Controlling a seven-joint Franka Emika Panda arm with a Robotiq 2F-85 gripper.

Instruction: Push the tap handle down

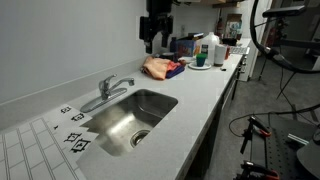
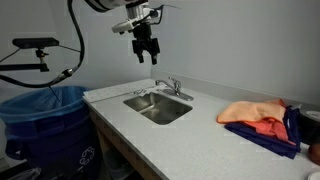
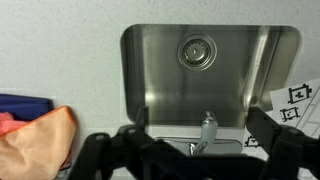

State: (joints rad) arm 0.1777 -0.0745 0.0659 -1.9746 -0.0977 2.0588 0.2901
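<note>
The silver tap (image 1: 112, 88) stands at the back rim of the steel sink (image 1: 125, 125); both also show in an exterior view (image 2: 171, 88). The tap handle (image 1: 104, 82) is a short chrome lever on the tap's base, small in both exterior views (image 2: 177, 82). In the wrist view I see the curved spout (image 3: 207, 126) over the basin, while the handle is hidden by the gripper body. My gripper (image 2: 146, 47) hangs open and empty high above the counter, apart from the tap. Its fingers frame the tap in the wrist view (image 3: 187, 150).
An orange cloth on a blue one (image 1: 161, 68) lies on the counter beside the sink, also seen in an exterior view (image 2: 258, 118). Bottles and containers (image 1: 205, 50) stand further along. A blue bin (image 2: 45, 125) stands by the counter's end. The sink drain (image 3: 196, 52) shows below.
</note>
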